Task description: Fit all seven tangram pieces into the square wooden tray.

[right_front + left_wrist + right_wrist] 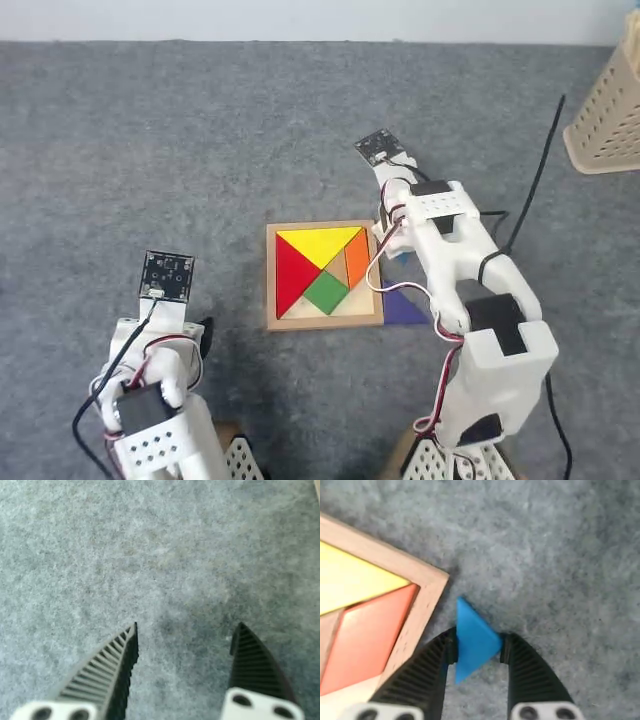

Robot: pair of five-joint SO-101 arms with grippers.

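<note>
The square wooden tray (272, 280) lies mid-table, holding a yellow triangle (318, 243), a red triangle (291, 277), an orange piece (357, 262) and a green square (326, 292). A purple piece (403, 308) lies on the carpet by the tray's near right corner. My right gripper (477, 647) is shut on a small blue triangle (472, 640) just outside the tray's corner (434, 582), over the carpet. In the high view the right arm (445, 245) covers that spot. My left gripper (185, 642) hangs open over bare carpet, left of the tray, nothing between its fingers.
A beige slotted basket (612, 110) stands at the far right edge. Grey carpet (150, 150) covers the table, with free room to the left and behind the tray. A black cable (535, 180) runs along the right side.
</note>
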